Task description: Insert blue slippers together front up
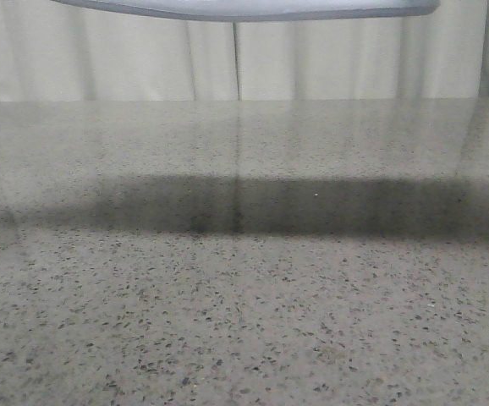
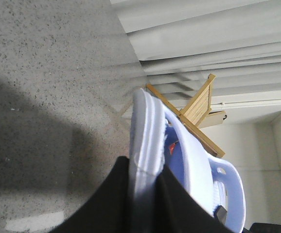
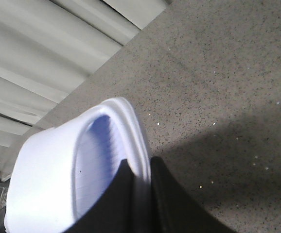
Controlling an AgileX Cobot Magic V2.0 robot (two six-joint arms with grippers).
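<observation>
Each gripper holds one of the blue slippers above the speckled table. In the left wrist view, my left gripper (image 2: 144, 167) is shut on the thick sole edge of a pale blue slipper (image 2: 148, 126). Its wide strap (image 2: 194, 155) arches beside the black fingers, and a strap with a side cut-out (image 2: 225, 187) shows just beyond. In the right wrist view, my right gripper (image 3: 140, 162) is shut on the sole rim of the other slipper (image 3: 48, 165), whose smooth, wide strap faces the camera. In the front view only a pale curved slipper edge (image 1: 244, 8) crosses the top; neither gripper shows there.
The grey speckled table (image 1: 244, 321) fills the front view, with a dark shadow band (image 1: 253, 207) across its middle. A wooden slatted rack (image 2: 199, 107) stands behind the left slipper. Pale pleated curtains (image 1: 143, 59) hang past the table's far edge.
</observation>
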